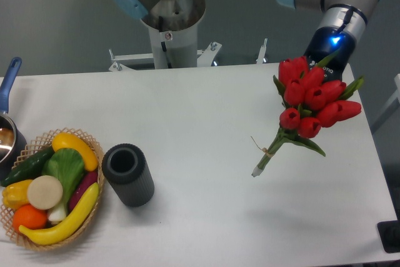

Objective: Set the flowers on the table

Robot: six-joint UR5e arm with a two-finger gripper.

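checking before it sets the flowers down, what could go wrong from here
The flowers hang tilted, stem tips lowest, near the table's right edge: laid down here, the blooms may overhang or roll off. The gripper is hidden behind the blooms, so its hold cannot be judged; a loose one might drop them early.

One bunch of flowers (311,99), one vase (128,174), one basket (25,237), one pot (6,139).

The bunch of red tulips with green stems (306,107) is seen at the right, above the big flat white table (206,123), with the stem ends pointing down and left. The dark grey ribbed tube vase (128,174) stands near the left. Just left of it, the round wicker basket (87,220) is filled with toy plastic vegetables and fruit (50,186). A small metal pot with a blue handle (7,123) is found at the far left edge.
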